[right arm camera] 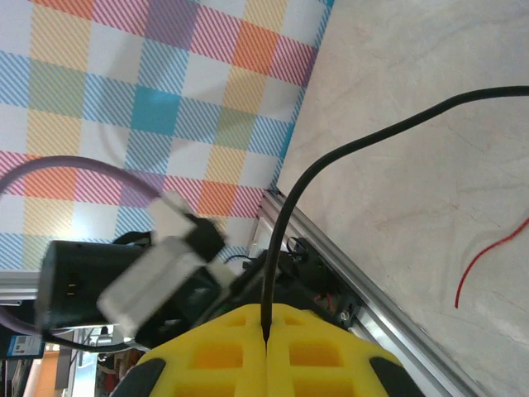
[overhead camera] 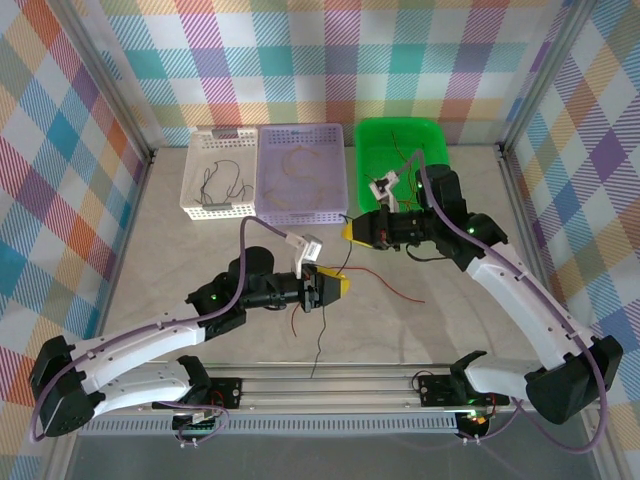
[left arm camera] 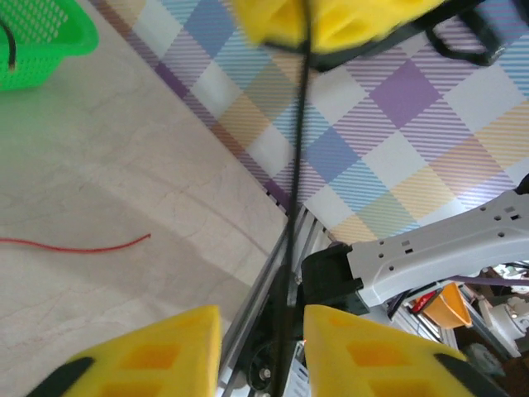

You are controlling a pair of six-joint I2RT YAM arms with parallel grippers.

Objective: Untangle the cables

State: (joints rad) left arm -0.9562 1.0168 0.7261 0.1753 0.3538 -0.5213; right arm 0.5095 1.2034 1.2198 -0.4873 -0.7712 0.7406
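A black cable point(overhead camera: 330, 262) is stretched between my two grippers above the table, and its loose end hangs down toward the front rail. My right gripper point(overhead camera: 350, 231) point(right arm camera: 266, 331) is shut on the upper end, with the black cable point(right arm camera: 331, 157) rising out from between the closed yellow pads. My left gripper point(overhead camera: 340, 288) point(left arm camera: 262, 318) sits lower, its yellow fingers point(left arm camera: 165, 347) a narrow gap apart, with the black cable point(left arm camera: 296, 165) running through that gap close to the right finger. A red cable point(overhead camera: 392, 291) point(left arm camera: 74, 246) point(right arm camera: 483, 265) lies loose on the table.
Three baskets stand at the back: a white basket point(overhead camera: 192, 190) with black cables, a purple basket point(overhead camera: 268, 190) with orange cables, and a green basket point(overhead camera: 372, 140) point(left arm camera: 37, 41) with several thin cables. An aluminium rail point(overhead camera: 340, 385) runs along the near edge.
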